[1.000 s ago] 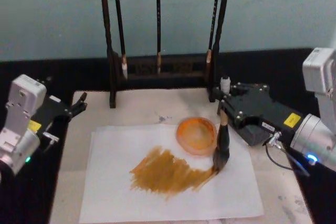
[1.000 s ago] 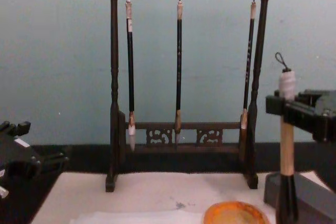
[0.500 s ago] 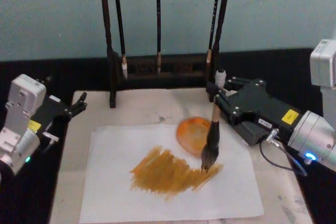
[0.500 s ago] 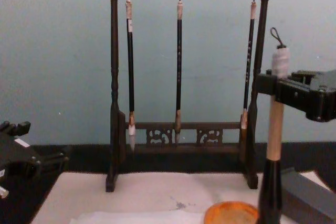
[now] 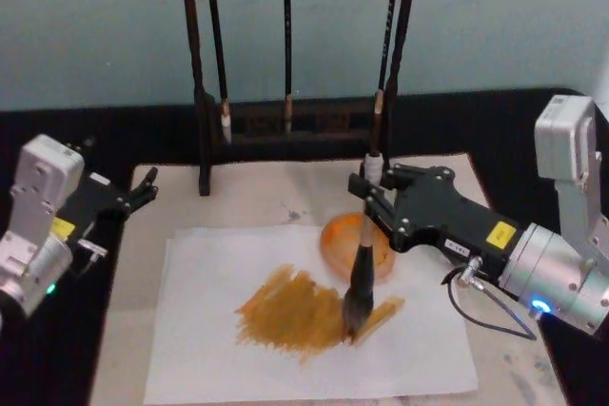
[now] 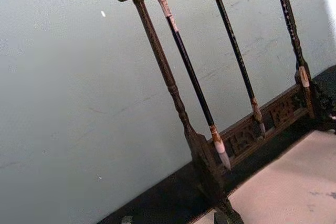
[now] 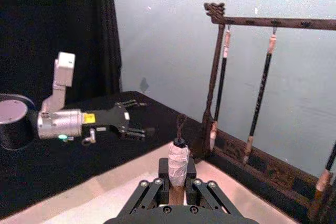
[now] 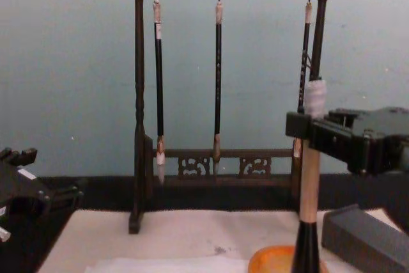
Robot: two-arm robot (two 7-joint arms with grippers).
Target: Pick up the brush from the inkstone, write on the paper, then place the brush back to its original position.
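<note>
**The brush [image 5: 361, 278] stands tuft-down on the paper [image 5: 205, 330], pinched by the right gripper [image 5: 370, 200]**

The brush tip sits on the right part of the ochre patch [image 5: 285, 311], in the lower middle of the head view and well inside every edge of the paper. Bare white sheet lies open to the left of the patch and along the lower edge. Just above the tip, the orange dish [image 5: 335, 235] rests at the paper's upper edge, with the black shaft crossing in front of it. The brush stand [image 8: 137, 126] with its three slim brushes [image 8: 218, 81] sits farther up, at the back of the mat [image 5: 257, 199], well apart from the tuft. A dark grey block [image 8: 361, 238] lies at the lower right of the chest view.

A second ago the tip was at the patch's right end, right of the dish. It now sits farther left, and the gripper has come left with it.

The brush's long axis is near vertical, its white cap leaning slightly to the upper right in the head view. The right gripper's fingers are pressed on the tan handle just under the cap. The left gripper [image 5: 141, 193] is parked at the left edge, fingers spread and holding nothing.
</note>
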